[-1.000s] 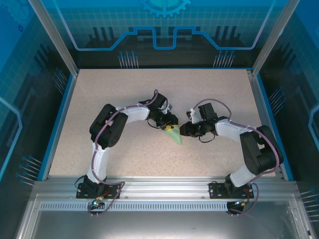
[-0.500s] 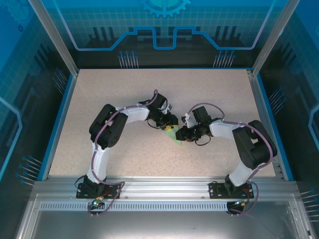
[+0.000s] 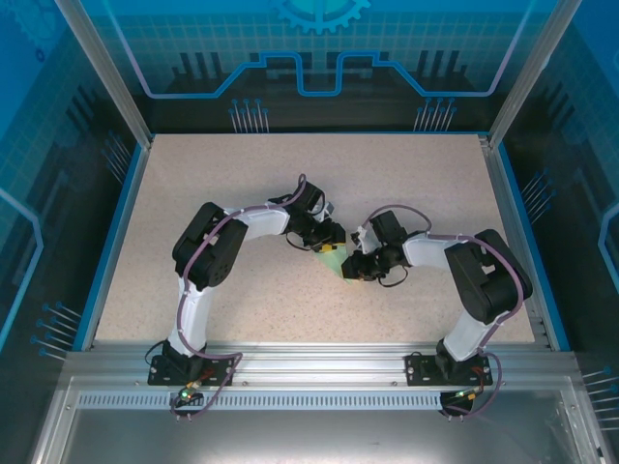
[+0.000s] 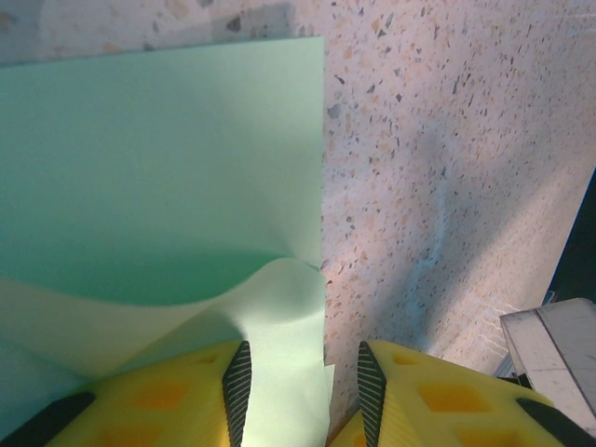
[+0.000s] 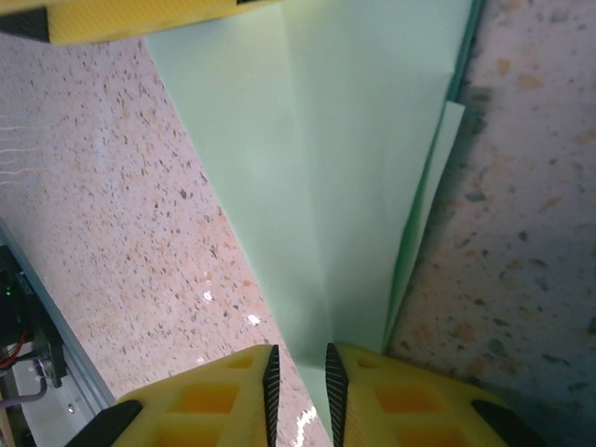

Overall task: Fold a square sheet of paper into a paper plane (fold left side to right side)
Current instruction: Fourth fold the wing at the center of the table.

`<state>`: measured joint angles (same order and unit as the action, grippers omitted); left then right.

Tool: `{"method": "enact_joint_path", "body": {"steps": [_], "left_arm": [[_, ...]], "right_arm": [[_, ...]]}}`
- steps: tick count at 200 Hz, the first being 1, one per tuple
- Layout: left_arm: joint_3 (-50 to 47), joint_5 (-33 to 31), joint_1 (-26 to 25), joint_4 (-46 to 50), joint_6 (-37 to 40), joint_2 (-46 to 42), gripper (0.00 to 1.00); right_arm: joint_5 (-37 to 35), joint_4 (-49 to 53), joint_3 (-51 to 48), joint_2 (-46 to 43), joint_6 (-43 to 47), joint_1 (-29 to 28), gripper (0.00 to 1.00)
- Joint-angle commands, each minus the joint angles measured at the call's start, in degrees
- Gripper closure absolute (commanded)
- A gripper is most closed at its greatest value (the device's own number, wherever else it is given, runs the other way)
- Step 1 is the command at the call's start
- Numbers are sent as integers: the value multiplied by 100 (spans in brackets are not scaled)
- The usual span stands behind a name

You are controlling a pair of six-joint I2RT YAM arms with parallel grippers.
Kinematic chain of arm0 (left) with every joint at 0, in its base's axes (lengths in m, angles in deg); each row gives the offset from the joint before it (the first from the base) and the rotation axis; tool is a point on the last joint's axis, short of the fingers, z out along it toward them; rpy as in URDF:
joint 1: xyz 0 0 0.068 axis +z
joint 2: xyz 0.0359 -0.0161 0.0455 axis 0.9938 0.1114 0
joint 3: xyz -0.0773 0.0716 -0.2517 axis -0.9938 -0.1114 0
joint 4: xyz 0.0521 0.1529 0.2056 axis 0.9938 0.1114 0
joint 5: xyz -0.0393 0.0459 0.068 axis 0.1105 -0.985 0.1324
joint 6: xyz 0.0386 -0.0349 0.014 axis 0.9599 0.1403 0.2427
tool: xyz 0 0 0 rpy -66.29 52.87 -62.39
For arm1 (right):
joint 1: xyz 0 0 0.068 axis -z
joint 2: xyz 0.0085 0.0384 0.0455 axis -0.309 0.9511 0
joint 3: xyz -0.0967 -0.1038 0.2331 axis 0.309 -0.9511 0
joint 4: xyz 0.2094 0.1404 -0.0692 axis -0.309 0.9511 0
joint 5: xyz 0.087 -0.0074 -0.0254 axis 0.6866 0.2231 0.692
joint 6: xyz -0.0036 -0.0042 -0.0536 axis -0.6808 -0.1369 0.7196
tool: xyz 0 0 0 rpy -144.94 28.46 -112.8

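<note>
Two claws, one piece of mint-green paper [image 5: 354, 140], near the middle of the speckled counter [image 3: 242, 184]. From overhead, left arm [image 3: 208, 251] and right arm [image 3: 484, 280] bent inward and meeting almost tip to tip, a sliver of green showing between the wrists. Lies mostly flat, folded into a long wedge with a crease down its length and layered edges along one side, and narrows to a point at the right claw [image 5: 300, 368]. Stands there with yellow jaws a narrow slit apart, not clamped shut, the paper's tip reaching into the slit and bare counter visible beside it. At the wide end, the left claw [image 4: 300, 372]: open, jaws set wider than the right's, straddling the paper's straight edge. Between those jaws, a loose flap raised off the layer below in a soft curl, close against one ribbed pad, with a strip of bare counter before the other. Seen from the right wrist, one yellow finger [image 5: 140, 19] of the left claw across the paper's wide end; touching or just above, cannot tell. Around the counter, a blue rim [image 3: 116, 232] and clear panels [image 3: 319, 58] printed with blue line graphics.
</note>
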<state>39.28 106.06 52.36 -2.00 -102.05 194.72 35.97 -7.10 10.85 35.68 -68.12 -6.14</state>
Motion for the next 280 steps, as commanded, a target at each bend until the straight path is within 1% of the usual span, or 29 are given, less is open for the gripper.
{"method": "enact_joint_path", "body": {"steps": [1,77,102,115,133,162,198,223,249,280], "left_arm": [[-310,-467,30,414,55,189,60],[-386,-484,48,355,44,147,60],[-446,-460,57,308,49,52,60],[-467,-461,49,304,61,6,60],[-493,-450,50,291,62,-26,60],[-507,-425,49,223,27,-35,60],[-513,-419,40,199,18,-28,59],[-511,-405,43,194,11,-19,60],[-509,-428,44,217,31,-23,60],[-433,-458,113,286,100,-35,59]], "right_arm": [[-113,843,-273,-20,162,-165,79],[164,1055,-646,-588,279,-240,80],[280,1142,-564,-1044,273,-72,79],[383,1055,-507,-1294,222,50,79],[338,799,-407,-1417,88,85,78],[428,-53,-321,-1072,-408,36,80],[20,-457,-124,-527,-629,-37,81],[26,-678,-15,-168,-733,-51,81],[-54,-114,183,148,-566,-106,81],[-472,857,212,362,-349,-108,82]]}}
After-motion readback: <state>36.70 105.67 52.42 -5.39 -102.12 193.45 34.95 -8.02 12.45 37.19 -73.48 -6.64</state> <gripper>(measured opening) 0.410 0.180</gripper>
